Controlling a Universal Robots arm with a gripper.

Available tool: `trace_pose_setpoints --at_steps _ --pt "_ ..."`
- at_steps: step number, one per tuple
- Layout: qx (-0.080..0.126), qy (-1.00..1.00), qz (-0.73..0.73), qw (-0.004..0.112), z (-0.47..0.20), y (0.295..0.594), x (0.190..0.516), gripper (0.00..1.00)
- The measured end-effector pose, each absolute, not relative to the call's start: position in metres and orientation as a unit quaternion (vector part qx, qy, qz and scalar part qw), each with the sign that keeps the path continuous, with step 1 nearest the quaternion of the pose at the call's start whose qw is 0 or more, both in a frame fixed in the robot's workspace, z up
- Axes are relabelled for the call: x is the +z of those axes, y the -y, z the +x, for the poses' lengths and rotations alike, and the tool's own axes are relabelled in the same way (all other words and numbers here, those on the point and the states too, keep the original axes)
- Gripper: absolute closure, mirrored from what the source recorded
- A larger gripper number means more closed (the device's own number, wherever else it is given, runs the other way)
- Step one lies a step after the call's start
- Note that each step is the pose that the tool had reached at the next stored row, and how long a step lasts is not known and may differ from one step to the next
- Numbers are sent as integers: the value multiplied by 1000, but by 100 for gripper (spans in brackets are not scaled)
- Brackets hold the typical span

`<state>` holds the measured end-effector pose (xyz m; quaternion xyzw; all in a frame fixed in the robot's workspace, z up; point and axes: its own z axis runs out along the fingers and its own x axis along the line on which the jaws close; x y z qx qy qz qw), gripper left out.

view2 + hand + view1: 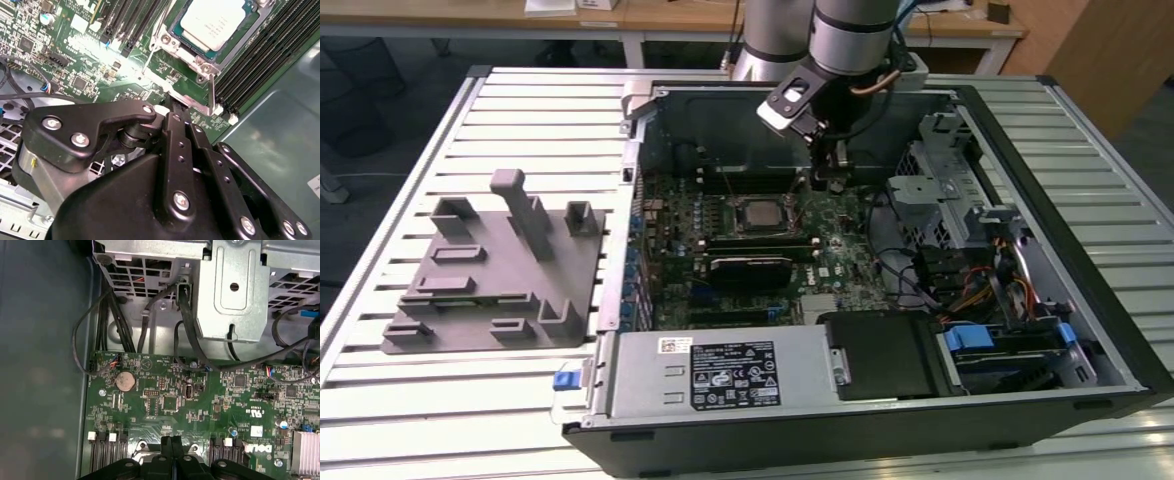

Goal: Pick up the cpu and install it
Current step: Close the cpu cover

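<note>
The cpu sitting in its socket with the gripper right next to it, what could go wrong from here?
The gripper tip is close against the socket's metal frame beside the cpu; a small slip could scrape the frame or the tiny board parts there. The white-clipped memory slots lie alongside and might be knocked. Loose black cables by the drive cage could snag the arm.
</note>
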<state>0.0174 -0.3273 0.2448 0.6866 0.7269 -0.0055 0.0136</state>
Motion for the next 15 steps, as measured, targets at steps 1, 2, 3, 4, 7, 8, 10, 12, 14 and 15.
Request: trace_pose_setpoints --at_steps 1,2,3,4,7,8,10,12,14,15 --pt "-6 -727 687 14 17 327 245 89" --pt "-6 -727 687 14 17 327 246 89" --pt "-6 -727 687 14 16 327 247 89" --pt "-5 -727 687 13 15 327 247 89" --pt "-5 -727 687 13 12 327 247 89" --pt "-6 -727 687 14 10 327 247 89" --pt "-6 -727 687 14 7 327 247 89" --pt "-6 -727 687 14 4 327 247 89" --pt "-6 -727 687 14 1 327 247 89" --pt "-6 -727 687 14 -1 327 247 89"
